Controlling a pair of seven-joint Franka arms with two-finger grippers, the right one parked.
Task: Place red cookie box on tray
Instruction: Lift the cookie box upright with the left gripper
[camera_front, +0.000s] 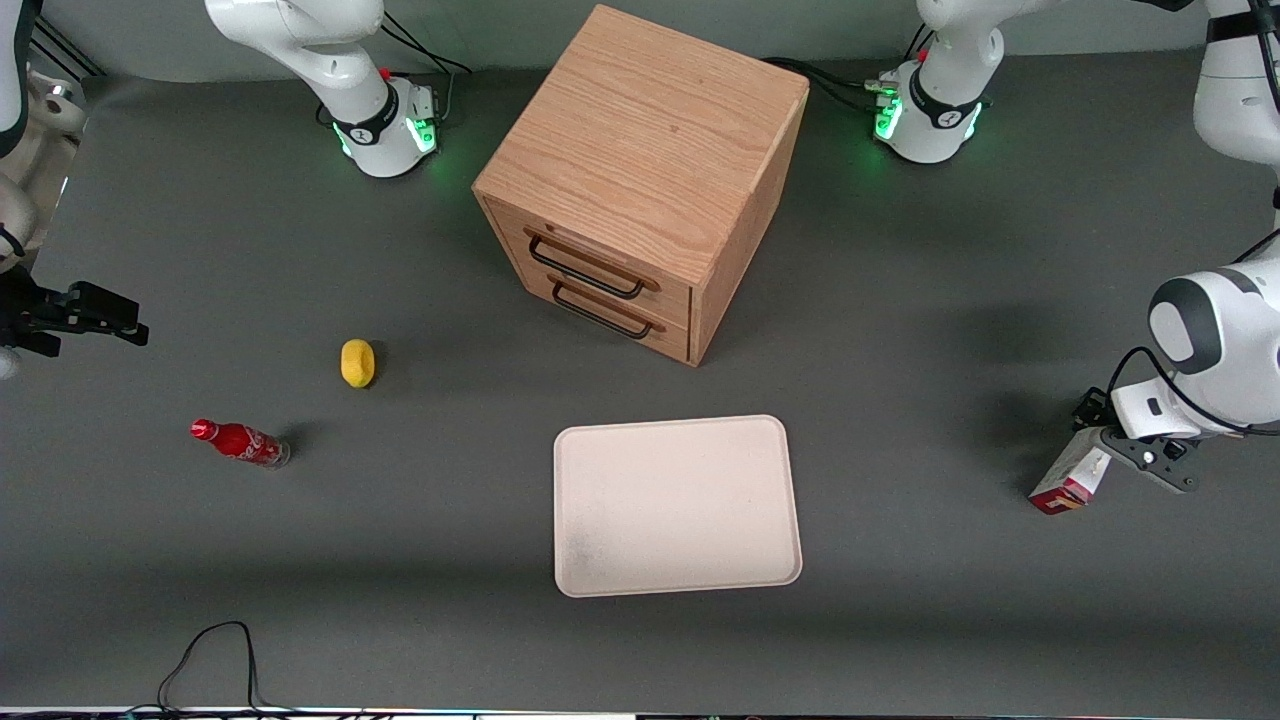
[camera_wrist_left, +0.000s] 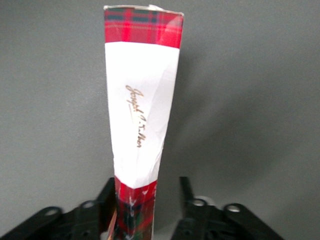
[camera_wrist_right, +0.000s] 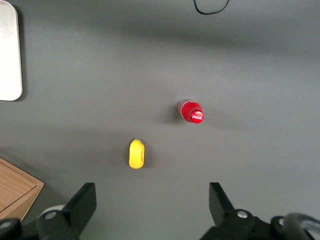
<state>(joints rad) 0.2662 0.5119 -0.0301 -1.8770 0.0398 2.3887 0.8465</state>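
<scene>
Left arm reaches low over the table, well off the tray (camera_front: 678, 505) toward the working arm's end. Gripper (camera_front: 1100, 455) fingers (camera_wrist_left: 111, 200) straddle the red cookie box (camera_front: 1072, 481), one touching, one apart.

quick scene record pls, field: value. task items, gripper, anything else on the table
cookie box: toward the working arm's end of the table, tilted, one end in the gripper, not on the tray
gripper: at the box's end, one finger against the box, a gap on the other side
tray: flat on the table, nearer the front camera than the cabinet, nothing on it
cabinet: wooden, two drawers, both shut
soda bottle: toward the parked arm's end
yellow object: near the bottle, kind unclear
</scene>
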